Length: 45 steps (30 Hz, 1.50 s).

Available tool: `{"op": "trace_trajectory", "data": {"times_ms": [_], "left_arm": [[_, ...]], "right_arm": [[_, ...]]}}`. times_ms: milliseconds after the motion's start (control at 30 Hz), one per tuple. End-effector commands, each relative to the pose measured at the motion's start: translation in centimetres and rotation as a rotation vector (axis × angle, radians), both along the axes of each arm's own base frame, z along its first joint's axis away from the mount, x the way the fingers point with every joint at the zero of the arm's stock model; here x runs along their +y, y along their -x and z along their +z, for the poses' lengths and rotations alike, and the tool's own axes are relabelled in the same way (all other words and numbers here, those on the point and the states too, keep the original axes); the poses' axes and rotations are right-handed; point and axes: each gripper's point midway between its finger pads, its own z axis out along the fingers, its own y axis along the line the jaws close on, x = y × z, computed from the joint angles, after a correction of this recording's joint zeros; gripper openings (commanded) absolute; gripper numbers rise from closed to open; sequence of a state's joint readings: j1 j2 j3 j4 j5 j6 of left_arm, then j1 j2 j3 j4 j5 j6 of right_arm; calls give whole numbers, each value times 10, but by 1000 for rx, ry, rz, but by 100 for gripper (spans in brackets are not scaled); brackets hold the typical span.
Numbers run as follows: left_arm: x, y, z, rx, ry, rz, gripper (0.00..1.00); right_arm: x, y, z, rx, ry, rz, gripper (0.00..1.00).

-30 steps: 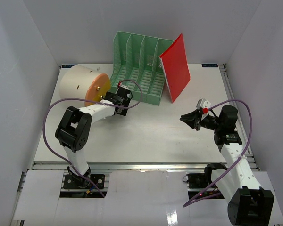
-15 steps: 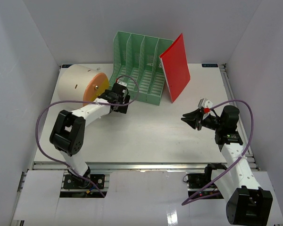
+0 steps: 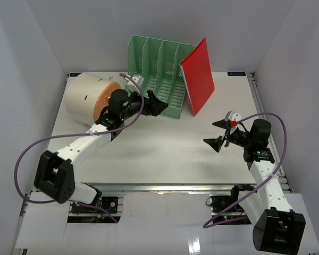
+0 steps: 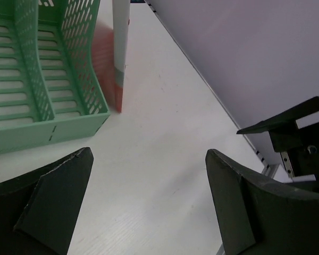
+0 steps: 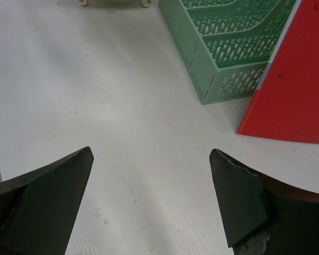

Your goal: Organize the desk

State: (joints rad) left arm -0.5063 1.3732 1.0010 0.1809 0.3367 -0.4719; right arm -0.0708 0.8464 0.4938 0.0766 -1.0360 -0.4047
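Both claws are released and hold nothing. The left gripper (image 3: 158, 103) hovers just in front of the green file rack (image 3: 159, 74) near the tabletop's far edge, and the right gripper (image 3: 215, 133) hangs toward its right edge. The white desk (image 3: 149, 154) spans the floor of a white-walled booth. The top view takes in the beige cylinder (image 3: 85, 98) at the far left corner. The wrist views show the red folder (image 5: 297, 90) standing on the tabletop just beside the rack.

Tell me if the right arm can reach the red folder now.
Probably yes. The right gripper is open, with only bare desk between it and the red folder. The folder leans on the green rack and may slip.
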Motion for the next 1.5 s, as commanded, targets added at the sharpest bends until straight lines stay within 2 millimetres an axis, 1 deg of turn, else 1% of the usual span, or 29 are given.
{"op": "trace_trajectory", "data": {"times_ms": [0,67,133,200,300,367,433,600,633,700,800,867,900,967,1000,1133,1200,1267,1400,1433,1467], "left_arm": [[-45,-35,37,-85,182,-41,98],[-59,-57,35,-103,165,-6,98],[-78,-78,32,-128,126,4,98],[-97,-98,24,-141,93,11,98],[-114,-119,12,-163,57,28,98],[-123,-130,4,-174,36,42,98],[-128,-140,-2,-175,35,53,98],[-138,-161,-8,-190,47,88,98],[-139,-166,-8,-191,52,101,96],[-142,-173,-9,-191,57,115,90],[-146,-182,-10,-187,60,126,76],[-148,-186,-11,-184,64,129,61],[-149,-187,-8,-186,70,129,56],[-152,-188,-12,-177,73,125,38],[-153,-188,-14,-173,72,118,32],[-155,-183,-9,-173,78,95,15],[-156,-179,-4,-184,78,78,12],[-156,-175,6,-205,73,64,8],[-157,-163,32,-252,83,23,0],[-158,-157,41,-271,86,7,0],[-160,-153,46,-292,77,-10,0]], "right_arm": [[-3,3,19,-69,-10,27,98],[-4,3,18,-62,-12,31,98],[-4,3,19,-58,-13,33,97],[-5,2,20,-60,-12,32,97],[-5,3,22,-65,-12,33,97],[-5,3,24,-73,-10,31,96],[-5,3,26,-77,-11,33,96],[-5,4,27,-81,-11,33,96],[-5,4,27,-81,-11,31,96],[-6,4,27,-80,-11,30,96],[-6,4,27,-85,-9,28,96],[-6,4,27,-83,-11,29,96],[-6,4,27,-83,-11,30,96],[-7,4,26,-80,-11,27,96],[-7,3,27,-81,-11,26,96],[-7,3,26,-79,-10,23,96],[-7,3,26,-79,-9,23,96],[-7,3,26,-81,-9,22,96],[-8,1,25,-78,-6,15,96],[-8,1,25,-80,-5,15,96],[-8,1,25,-80,-5,15,96]]}}
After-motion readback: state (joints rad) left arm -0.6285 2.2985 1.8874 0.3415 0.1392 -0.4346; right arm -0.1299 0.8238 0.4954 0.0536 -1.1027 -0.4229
